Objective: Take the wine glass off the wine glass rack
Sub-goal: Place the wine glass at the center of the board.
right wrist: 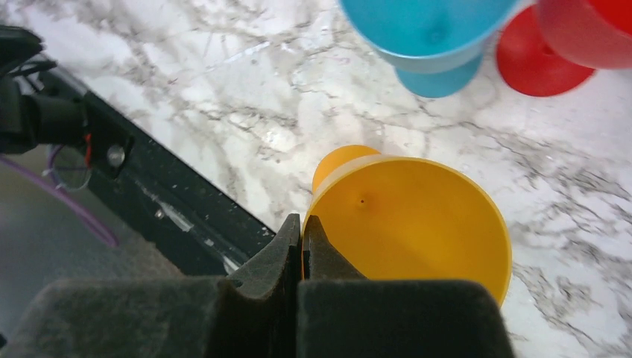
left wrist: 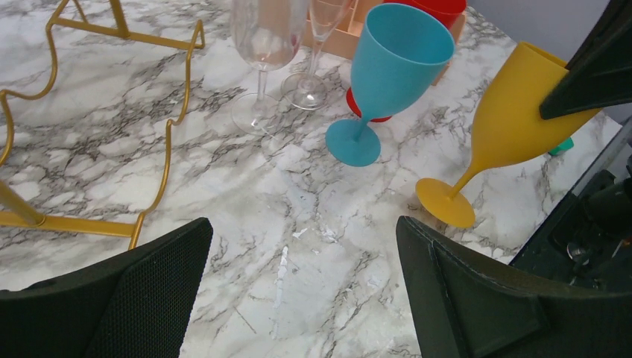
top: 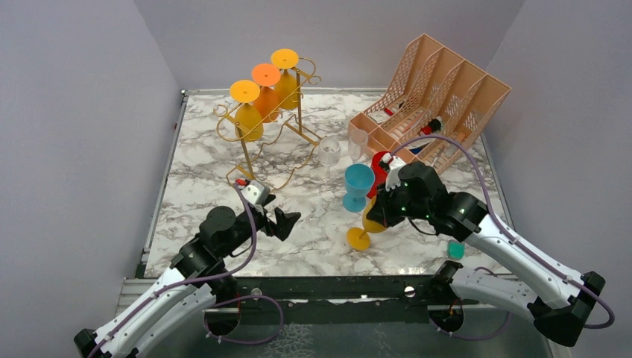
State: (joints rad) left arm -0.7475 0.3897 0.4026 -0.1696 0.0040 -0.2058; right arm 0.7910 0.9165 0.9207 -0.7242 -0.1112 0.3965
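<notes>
looking down from the top view, we see the wine glass rack (top: 262, 130) at the far left of the marble table (top: 201, 186), with three hanging glasses (top: 264, 93) upside down on its rails. the yellow wine glass (top: 367, 227) is off the rack, well apart from it, to its right and nearer the arm bases. it is tilted, with its foot on the table. the right gripper (top: 381, 210) pinches its rim. the left gripper (top: 288, 218) hovers below the rack with its jaws wide and nothing between them. a blue glass (top: 358, 185), a red glass (top: 380, 165) and two clear glasses (top: 329, 153) stand to the right of the rack, before a peach file organizer (top: 436, 93).

from the left wrist we see the rack's gold wire (left wrist: 175, 142) at the left, and the yellow glass (left wrist: 514, 112) far to its right, leaning with only the edge of its foot down.

from the right wrist the rack is out of view. the fingers (right wrist: 287, 250) are closed tight on the yellow glass's wall (right wrist: 417, 224).

we judge the removal itself done for this one glass. what seems left is to set it upright and let go.

we can read no brand, label or writing anywhere.
</notes>
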